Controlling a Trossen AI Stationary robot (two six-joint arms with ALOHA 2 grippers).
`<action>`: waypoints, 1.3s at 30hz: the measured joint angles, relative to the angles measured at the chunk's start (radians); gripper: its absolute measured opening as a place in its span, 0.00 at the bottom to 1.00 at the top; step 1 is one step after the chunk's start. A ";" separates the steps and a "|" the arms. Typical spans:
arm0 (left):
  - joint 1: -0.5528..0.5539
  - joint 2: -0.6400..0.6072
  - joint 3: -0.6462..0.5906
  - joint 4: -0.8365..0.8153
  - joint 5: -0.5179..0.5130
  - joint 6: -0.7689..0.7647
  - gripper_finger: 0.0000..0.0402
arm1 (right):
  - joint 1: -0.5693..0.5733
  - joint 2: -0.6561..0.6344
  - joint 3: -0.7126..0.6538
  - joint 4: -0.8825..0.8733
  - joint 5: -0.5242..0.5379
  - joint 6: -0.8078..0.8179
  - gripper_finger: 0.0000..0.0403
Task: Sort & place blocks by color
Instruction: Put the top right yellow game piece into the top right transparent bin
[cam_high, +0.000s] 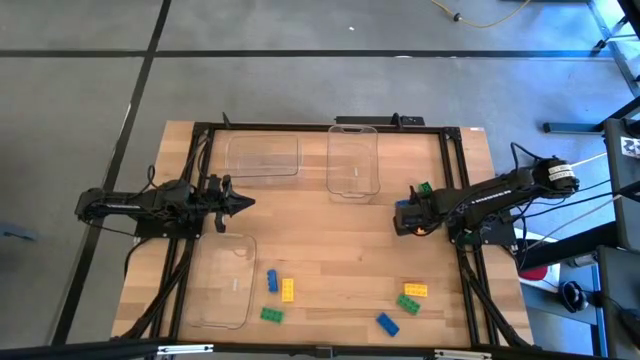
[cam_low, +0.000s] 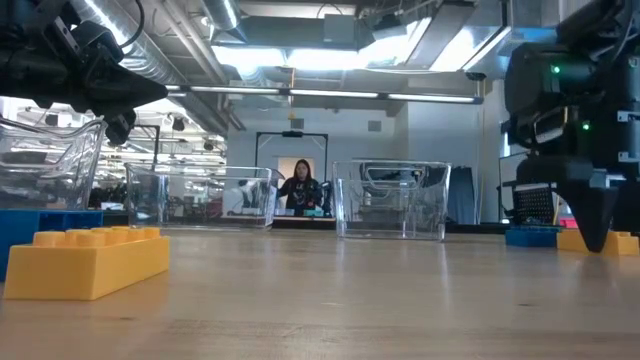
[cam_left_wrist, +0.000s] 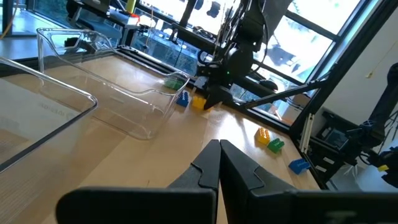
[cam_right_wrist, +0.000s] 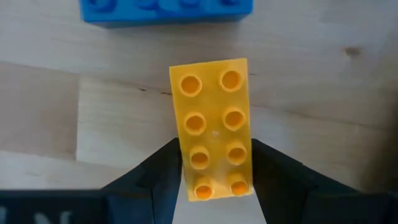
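My right gripper (cam_high: 407, 222) points down at the table's right side, part open around a yellow block (cam_right_wrist: 214, 124). A blue block (cam_right_wrist: 166, 9) lies just beyond it and a green block (cam_high: 425, 187) sits a little farther off. Blue (cam_high: 272, 281), yellow (cam_high: 288, 290) and green (cam_high: 271, 315) blocks lie near the front edge. Yellow (cam_high: 415, 290), green (cam_high: 408, 303) and blue (cam_high: 387, 324) blocks lie front right. My left gripper (cam_high: 240, 203) waits shut above the table's left side, touching nothing. My right gripper has the yellow block between its two fingers, one on each long side near one end (cam_right_wrist: 239, 177). The fingers (cam_right_wrist: 158, 177) come from above, pointing down, and lie across the block. The block lies flat, studs up, on the table (cam_low: 620, 242).
Two clear trays (cam_high: 262, 155) (cam_high: 352, 160) stand at the far edge and a third (cam_high: 222, 280) lies front left. A dark frame (cam_high: 300, 126) borders the wooden table. A person (cam_low: 301, 185) stands far behind in the room. Bare wood lies in the table's middle.
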 joint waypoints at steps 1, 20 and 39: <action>0.000 0.000 0.000 0.000 0.000 0.000 0.00 | 0.000 -0.002 -0.007 0.017 -0.005 0.004 0.45; 0.000 0.000 0.000 0.000 0.000 0.000 0.00 | 0.032 -0.023 0.098 -0.091 -0.084 -0.227 0.36; 0.000 0.000 0.000 0.001 -0.012 0.000 0.00 | 0.105 0.062 0.124 1.481 -0.013 -0.861 0.36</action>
